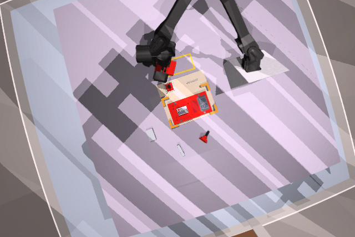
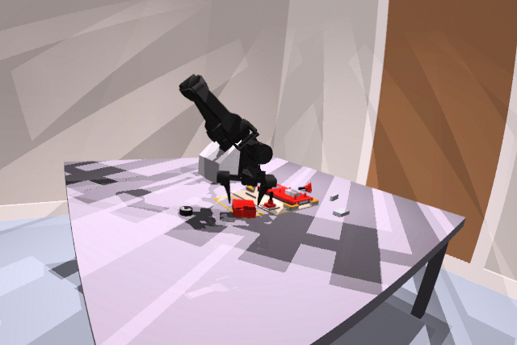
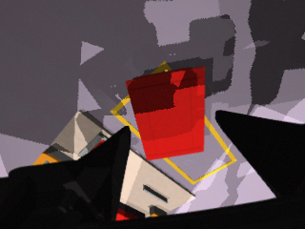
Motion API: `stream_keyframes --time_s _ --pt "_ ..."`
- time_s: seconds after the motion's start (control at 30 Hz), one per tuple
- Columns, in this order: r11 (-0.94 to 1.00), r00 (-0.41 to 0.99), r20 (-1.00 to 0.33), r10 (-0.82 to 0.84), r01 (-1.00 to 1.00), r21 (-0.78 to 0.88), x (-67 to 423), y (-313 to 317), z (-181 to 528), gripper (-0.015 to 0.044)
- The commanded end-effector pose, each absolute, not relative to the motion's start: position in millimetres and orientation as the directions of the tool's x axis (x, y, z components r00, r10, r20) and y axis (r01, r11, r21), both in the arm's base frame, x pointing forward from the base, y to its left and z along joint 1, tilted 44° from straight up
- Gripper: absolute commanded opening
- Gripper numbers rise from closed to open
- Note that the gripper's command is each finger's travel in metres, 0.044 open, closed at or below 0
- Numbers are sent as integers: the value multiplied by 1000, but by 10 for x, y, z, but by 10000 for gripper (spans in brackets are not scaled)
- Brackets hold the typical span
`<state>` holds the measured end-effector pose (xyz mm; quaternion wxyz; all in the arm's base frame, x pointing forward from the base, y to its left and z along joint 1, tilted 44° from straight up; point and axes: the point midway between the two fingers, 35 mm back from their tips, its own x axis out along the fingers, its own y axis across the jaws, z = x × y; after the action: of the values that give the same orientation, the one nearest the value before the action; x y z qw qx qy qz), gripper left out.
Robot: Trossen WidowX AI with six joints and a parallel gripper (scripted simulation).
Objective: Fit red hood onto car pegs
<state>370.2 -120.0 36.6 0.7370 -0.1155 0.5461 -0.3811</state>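
The red hood lies on the table, partly over a yellow outline and turned relative to it. My gripper is open and empty above the hood, one finger out to each side of it. In the top view the wrist hides part of the hood. The red chassis sits between orange corners on the beige jig. Its grey engine block is on the deck. Small pegs show around the engine.
A red piece with a black knob stands on the jig's near corner beside the hood. Beyond the jig lie a red cone-shaped piece and two light blocks. A black wheel lies near the outline.
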Motion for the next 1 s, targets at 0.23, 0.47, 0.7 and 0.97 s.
stream_keyframes --time_s 0.23,0.47,0.7,0.97 --pt "687 114 -720 -684 431 -585 3709 -1230 320 440" --pt "687 114 -720 -684 431 -585 3713 -1254 295 440" --pt "687 114 -720 -684 431 -585 3716 -1278 270 440" --pt "687 114 -720 -685 431 -585 3720 -1305 242 440"
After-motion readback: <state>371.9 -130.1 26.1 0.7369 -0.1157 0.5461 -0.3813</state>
